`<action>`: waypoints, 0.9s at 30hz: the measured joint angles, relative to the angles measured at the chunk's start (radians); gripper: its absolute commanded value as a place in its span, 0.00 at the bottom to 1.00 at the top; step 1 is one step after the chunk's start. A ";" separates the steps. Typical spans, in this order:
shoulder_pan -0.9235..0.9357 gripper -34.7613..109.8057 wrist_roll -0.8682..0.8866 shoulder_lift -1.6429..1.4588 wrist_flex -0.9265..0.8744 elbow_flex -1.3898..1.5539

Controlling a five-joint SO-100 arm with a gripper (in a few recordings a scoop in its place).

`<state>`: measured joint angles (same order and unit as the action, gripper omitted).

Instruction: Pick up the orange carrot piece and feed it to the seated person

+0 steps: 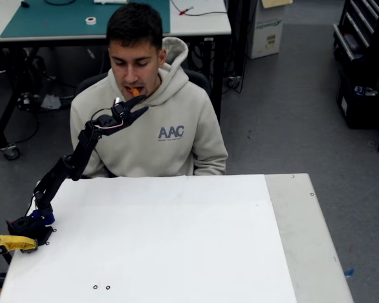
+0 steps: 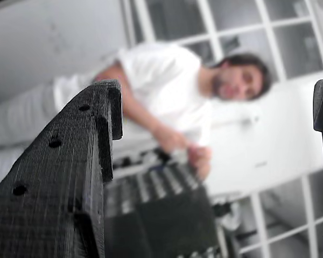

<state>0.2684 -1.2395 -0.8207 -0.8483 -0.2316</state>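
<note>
Claw (image 1: 131, 108) is reaching up from the arm's base at the white surface (image 1: 177, 240) toward the face of the seated person (image 1: 170, 132), whose mouth is holding the orange carrot piece (image 1: 134, 92), apparently so it can be eaten. Wrist view is showing the fingers (image 2: 70, 177) spread wide with nothing between them, plus a blurred person in white behind.

White tabletop (image 1: 177, 240), teal mat (image 1: 63, 22) with tape roll (image 1: 90, 20) on rear desk, blurred person in white shirt (image 2: 167, 91)
</note>
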 measured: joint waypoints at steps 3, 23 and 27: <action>0.014 0.45 0.012 0.018 0.000 0.000; 0.057 0.23 0.015 0.018 0.000 0.000; 0.081 0.22 0.044 0.018 0.000 0.002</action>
<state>0.3497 -1.1950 -0.8023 -0.8483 -0.2301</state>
